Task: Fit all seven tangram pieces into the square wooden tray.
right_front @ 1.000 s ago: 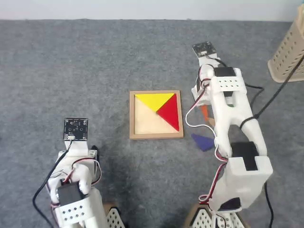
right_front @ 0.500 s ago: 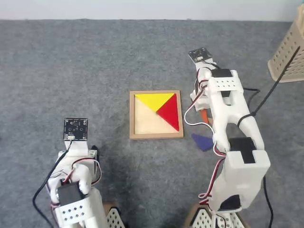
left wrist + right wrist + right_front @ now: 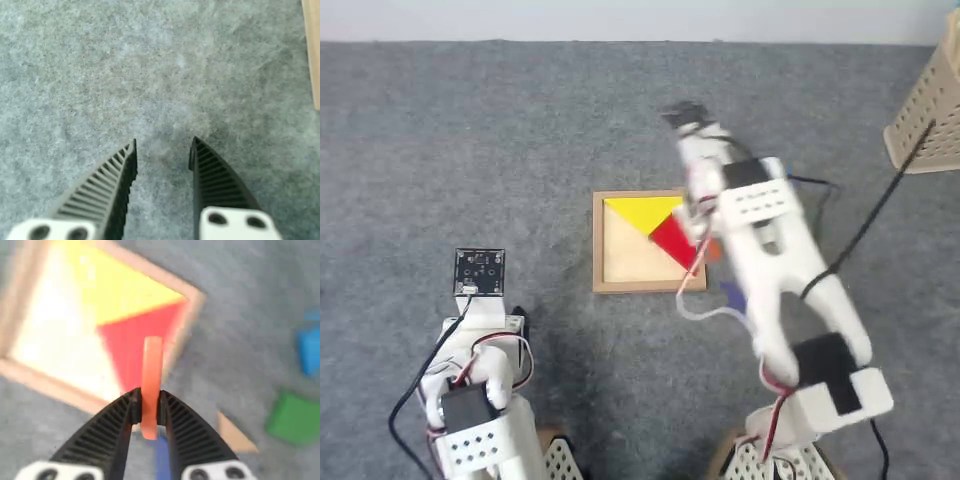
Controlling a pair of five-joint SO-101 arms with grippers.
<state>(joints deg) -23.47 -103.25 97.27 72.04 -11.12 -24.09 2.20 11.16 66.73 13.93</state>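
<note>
The square wooden tray (image 3: 599, 243) lies mid-table with a yellow triangle (image 3: 645, 211) and a red triangle (image 3: 672, 243) in its far right part. My right arm (image 3: 752, 212) hangs over the tray's right edge. My right gripper (image 3: 148, 401) is shut on an orange piece (image 3: 152, 360), held on edge above the red triangle (image 3: 129, 347) near the tray rim (image 3: 45, 382). A green piece (image 3: 294, 418), a blue piece (image 3: 310, 345), a tan triangle (image 3: 233, 435) and a purple piece (image 3: 733, 294) lie on the carpet right of the tray. My left gripper (image 3: 164, 146) is open over bare carpet.
A beige slotted basket (image 3: 926, 112) stands at the far right edge. My left arm (image 3: 478, 400) sits at the near left, well apart from the tray, whose edge (image 3: 313, 55) shows in the left wrist view. Grey carpet covers the table.
My right arm has swung left from the loose pieces beside the tray to above the tray's right edge, carrying the orange piece. The left arm has not moved.
</note>
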